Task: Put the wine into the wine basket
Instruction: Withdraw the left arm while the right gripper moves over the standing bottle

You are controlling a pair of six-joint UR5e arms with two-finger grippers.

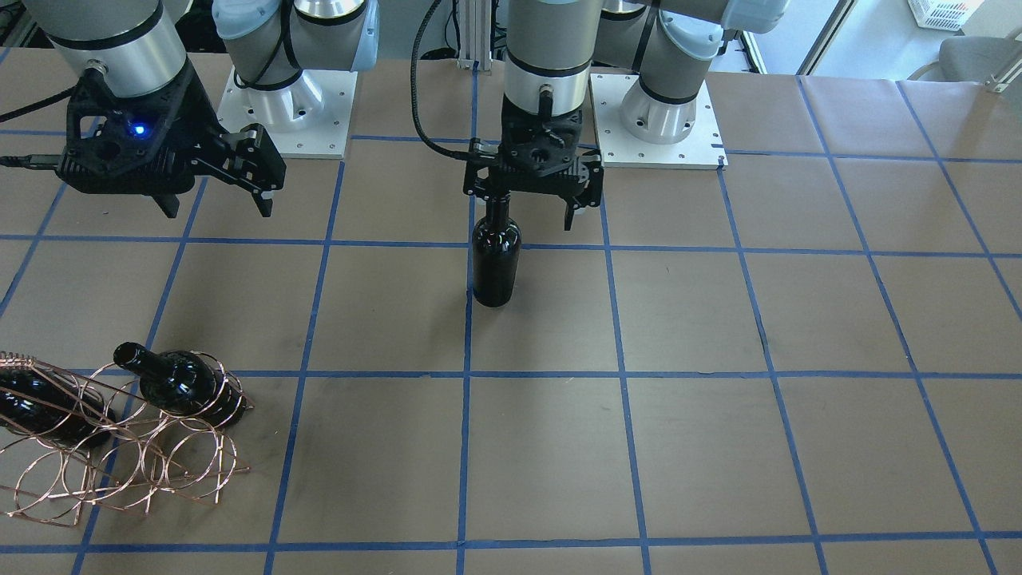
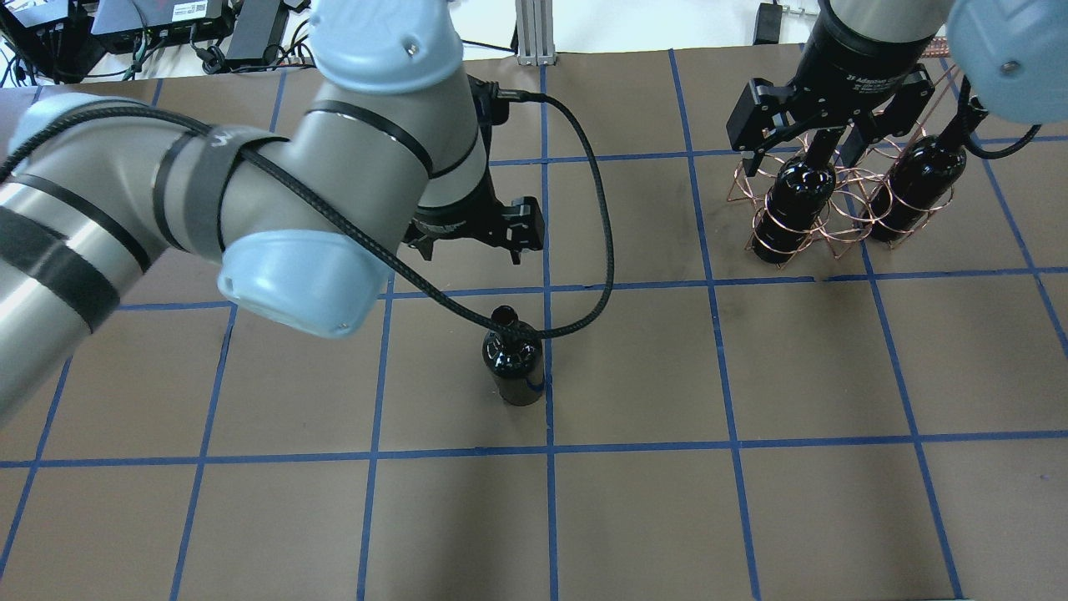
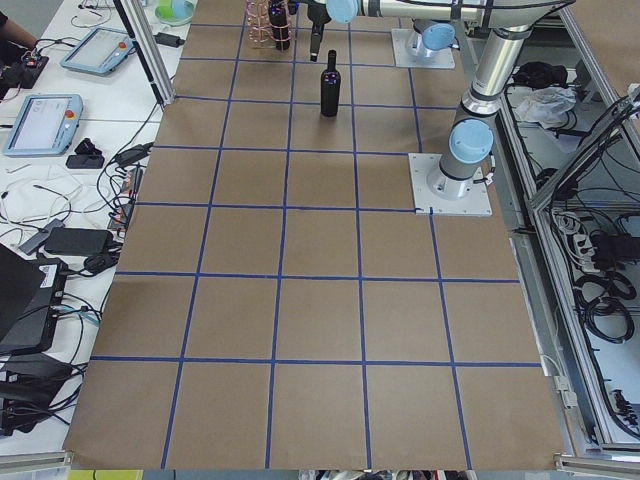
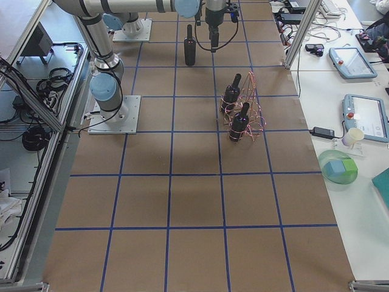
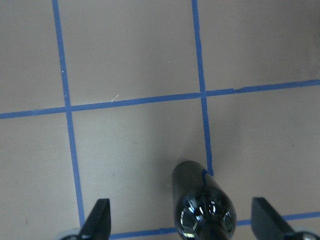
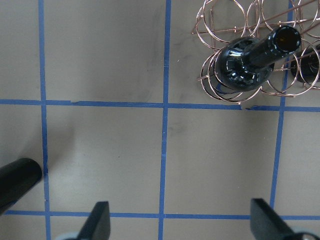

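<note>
The wine bottle [image 1: 495, 259] is dark, glossy and upright on the table's middle, its open mouth free in the overhead view [image 2: 504, 317]. My left gripper [image 1: 527, 209] is open and hangs above the bottle without holding it. In the left wrist view the bottle [image 5: 200, 200] lies between the two open fingers [image 5: 100, 220]. My right gripper [image 2: 803, 154] is open and empty, high over the table beside the copper wire wine basket [image 2: 834, 179]. The basket [image 1: 160, 463] holds two identical bottles, one [image 1: 180, 383] in an end loop and one [image 1: 40, 407] beside it.
The brown table [image 2: 634, 501] carries a blue tape grid. The arm bases stand on white plates [image 1: 655, 120] at the robot's side. The left arm's black cable [image 2: 596, 209] loops down near the bottle's mouth. Operators' tablets and cups [image 4: 352, 121] lie on side desks.
</note>
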